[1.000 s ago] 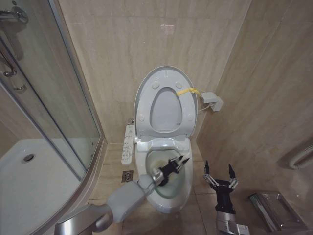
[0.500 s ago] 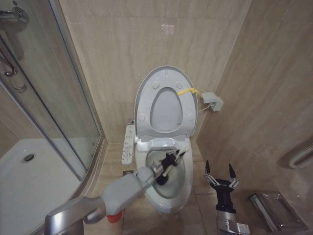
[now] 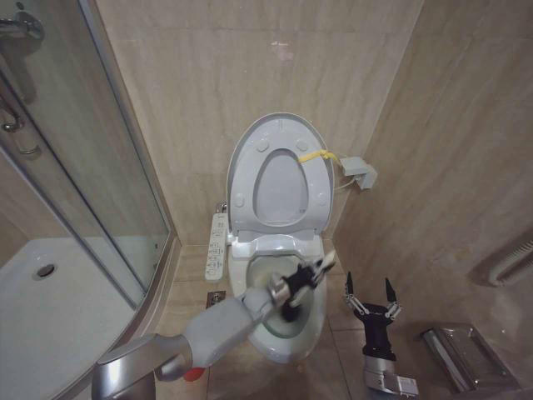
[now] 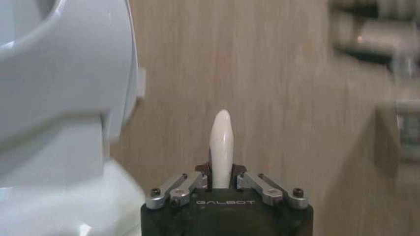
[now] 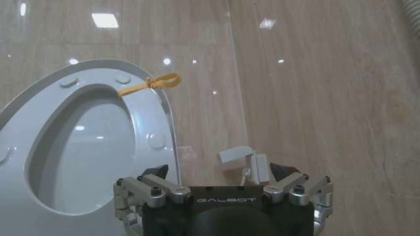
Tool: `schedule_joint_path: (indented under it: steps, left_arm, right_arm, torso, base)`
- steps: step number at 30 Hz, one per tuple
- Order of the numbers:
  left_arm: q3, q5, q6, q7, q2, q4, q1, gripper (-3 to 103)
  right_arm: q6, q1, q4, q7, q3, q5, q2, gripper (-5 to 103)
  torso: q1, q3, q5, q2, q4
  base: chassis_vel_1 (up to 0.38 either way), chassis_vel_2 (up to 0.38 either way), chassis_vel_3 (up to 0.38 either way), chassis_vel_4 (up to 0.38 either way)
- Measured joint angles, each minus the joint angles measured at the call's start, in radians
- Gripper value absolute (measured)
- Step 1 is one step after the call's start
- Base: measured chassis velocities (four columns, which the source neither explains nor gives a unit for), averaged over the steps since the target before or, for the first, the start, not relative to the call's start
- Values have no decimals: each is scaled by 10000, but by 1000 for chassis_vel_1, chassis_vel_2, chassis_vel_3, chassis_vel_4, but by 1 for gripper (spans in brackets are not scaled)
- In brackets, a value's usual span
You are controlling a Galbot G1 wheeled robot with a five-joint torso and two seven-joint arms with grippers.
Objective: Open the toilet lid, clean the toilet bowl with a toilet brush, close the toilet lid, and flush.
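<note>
The toilet lid [image 3: 279, 132] stands raised against the wall, the seat ring up with it, its yellow strap [image 3: 315, 155] on the right edge. Below it the toilet bowl [image 3: 260, 272] lies open. My left gripper [image 3: 301, 282] hangs over the bowl, shut on the toilet brush. The white handle [image 3: 327, 260] points up and right, and the dark head [image 3: 291, 313] is down inside the bowl. In the left wrist view the handle [image 4: 221, 145] sticks out between the shut fingers. A bit of the red cup holder [image 3: 193, 373] shows under the left arm. My right gripper [image 3: 367, 291] waits open beside the toilet, facing the lid [image 5: 141, 105].
A white button panel [image 3: 217, 244] hangs on the bowl's left side. The glass shower enclosure [image 3: 92, 167] and its tray [image 3: 50, 287] take up the left. A small white box [image 3: 358, 172] sits on the wall, and a metal holder [image 3: 466, 357] is mounted on the wall at right.
My left gripper has swung the brush a little toward the bowl's right side, and the handle now leans further right. The right arm has held still. The camera shifted slightly.
</note>
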Motion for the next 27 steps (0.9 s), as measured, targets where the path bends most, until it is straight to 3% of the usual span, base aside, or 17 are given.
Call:
schedule_joint_path:
  steps: [4,6,8,11,14,18,20,21,23,26,27]
  left_arm:
    - [-213,26,13,-279,-319,-241,-150,19]
    - [-442,-9,2,-492,-581,-504,-336,19]
    - [-458,20,-46,-514,-646,-381,-350,19]
    - [-439,506,-258,-364,-710,920,-305,19]
    - [-714,446,-203,-460,-721,728,-417,19]
    - [-832,254,-118,-677,-783,170,-596,19]
    - [-584,519,-207,-572,-660,685,-483,19]
    - [-402,709,-275,-497,-499,1096,-361,19]
    - [-366,740,-286,-477,-420,1145,-310,19]
    - [-538,622,-245,-532,-475,689,-346,19]
    - [-724,568,-230,-586,-628,392,-434,19]
  right_arm:
    - [4,-45,36,-18,3,-27,34,100]
    - [15,-62,40,-22,14,-62,86,100]
    - [18,-79,57,-25,13,-73,101,100]
    - [30,-167,184,-35,10,-89,105,100]
    - [51,-214,209,-36,42,-88,107,100]
    - [73,-220,205,-37,67,-97,113,100]
    - [80,-258,240,-38,52,-119,111,100]
    - [88,-294,282,-43,46,-133,109,100]
    - [97,-314,297,-48,43,-137,109,100]
    - [103,-314,294,-52,44,-138,112,100]
    - [103,-302,281,-52,57,-139,112,100]
  torso:
    - [0,0,-1,0,-1]
    - [-2,-6,-11,3,-19]
    - [-3,-7,-11,4,-22]
    - [0,0,0,0,0]
    - [0,0,-3,0,3]
    - [-3,-8,-13,4,-23]
    - [-1,-3,-8,3,-19]
    - [0,-1,-4,1,-1]
    - [0,-1,0,0,8]
    - [-1,-2,-3,1,7]
    - [0,-2,-6,1,-5]
  base:
    - [0,0,0,0]
    - [0,0,0,0]
    - [0,0,0,0]
    - [0,0,0,0]
    - [0,0,0,0]
    - [0,0,0,0]
    - [0,0,0,0]
    - [0,0,0,0]
    - [0,0,0,0]
    - [0,0,0,0]
    - [0,0,0,0]
